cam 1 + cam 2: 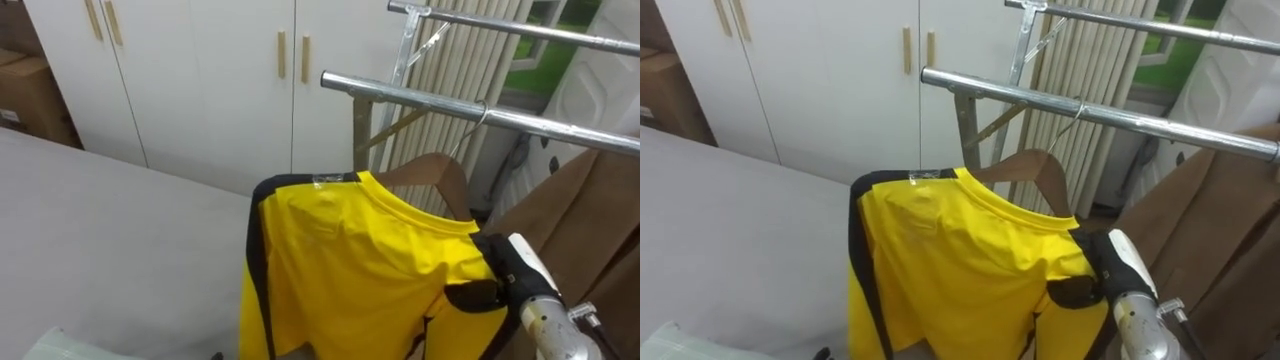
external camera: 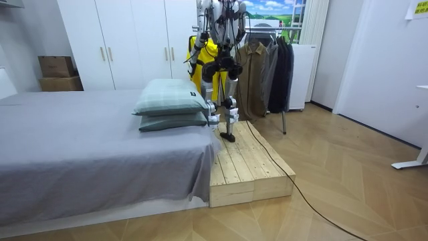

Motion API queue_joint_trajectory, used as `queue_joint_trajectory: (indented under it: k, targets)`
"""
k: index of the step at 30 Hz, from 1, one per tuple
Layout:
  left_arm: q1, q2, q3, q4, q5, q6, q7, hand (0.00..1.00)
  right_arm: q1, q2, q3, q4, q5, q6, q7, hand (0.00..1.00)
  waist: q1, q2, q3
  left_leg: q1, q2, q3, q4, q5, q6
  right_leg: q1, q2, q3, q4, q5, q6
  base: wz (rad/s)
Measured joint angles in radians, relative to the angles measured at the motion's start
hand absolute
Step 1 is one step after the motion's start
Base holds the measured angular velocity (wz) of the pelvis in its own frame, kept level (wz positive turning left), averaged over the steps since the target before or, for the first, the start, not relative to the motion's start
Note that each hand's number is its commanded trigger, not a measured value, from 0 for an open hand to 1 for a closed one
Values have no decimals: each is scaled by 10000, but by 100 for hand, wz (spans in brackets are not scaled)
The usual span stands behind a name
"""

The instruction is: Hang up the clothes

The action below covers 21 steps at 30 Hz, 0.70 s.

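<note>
Right eye view: yellow shirt (image 1: 960, 260) on wooden hanger (image 1: 1052, 178), hook at clothes rail (image 1: 1090, 110). My right hand (image 1: 1090, 275) pinches shirt shoulder, thumb over cloth. Cloth likely light, limp, slippery; best hold hanger shoulder, not fabric.

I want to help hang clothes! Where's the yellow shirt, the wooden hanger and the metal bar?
yellow shirt (image 1: 350, 270): left eye view, middle of its cloth.
wooden hanger (image 1: 430, 172): left eye view, its curved top.
metal bar (image 1: 420, 98): left eye view, its shiny middle.

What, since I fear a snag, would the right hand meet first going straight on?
The yellow shirt: the right hand points up-left into its shoulder, probably touching it; depth is unclear.
</note>
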Motion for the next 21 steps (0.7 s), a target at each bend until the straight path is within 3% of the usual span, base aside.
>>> queue_joint_trajectory:
  k: [16,17,18,19,21]
  targets:
    - [-3,1,6,-2,0,-1,0,0,1,0,-2,44,3,-20,-2,100,3,-4,-4,6,1,-33,0,-2,3,25,-12,-38,-21,0,-1,0]
    - [-3,1,6,-1,0,-1,0,0,1,0,-2,48,3,-30,-4,93,3,-2,-3,6,1,-39,0,-2,3,25,-13,-41,-22,0,-1,0]
    - [-3,2,6,-1,0,-1,0,0,1,0,-4,59,4,-57,-15,51,3,-1,-2,5,1,-43,0,-2,3,25,-14,-43,-23,0,-1,0]
    - [-3,1,6,-1,-1,-1,0,0,5,0,-3,60,2,-68,-26,0,-2,-2,-2,5,1,-41,0,-2,3,27,-16,-48,-23,0,-1,0]
    - [-3,1,5,-1,-1,-2,0,0,10,0,-3,102,3,-76,-72,0,8,-1,-1,6,1,-44,0,-1,3,28,-13,-53,-22,0,-1,0]
